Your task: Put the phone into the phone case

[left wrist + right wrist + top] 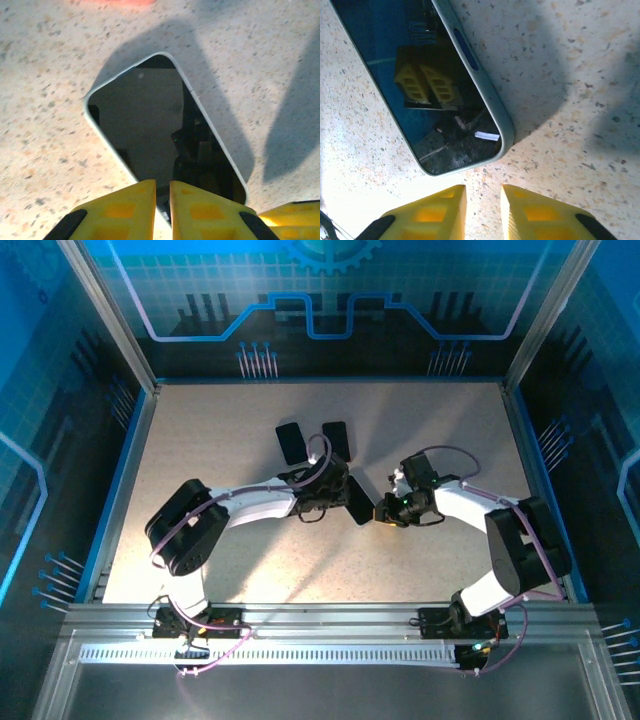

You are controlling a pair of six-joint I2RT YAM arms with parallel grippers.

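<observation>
The phone [357, 504] is a dark-screened slab with a pale rim, at the middle of the table between my two grippers. In the left wrist view the phone [145, 115] casts a wide shadow, and its near edge runs into the narrow slit of my left gripper [162, 200], which is nearly shut above it. In the right wrist view the phone [420, 75] shows a thick grey-green rim with a blue side button; I cannot tell whether that rim is the phone case. My right gripper [483, 210] is open a little just short of the phone's corner, bare table between its fingers.
Two flat black rectangles [291, 442] [336, 438] lie side by side behind the left gripper [340, 495]. The right gripper [383, 512] faces it across the phone. Blue walls and metal posts bound the speckled table [200, 440].
</observation>
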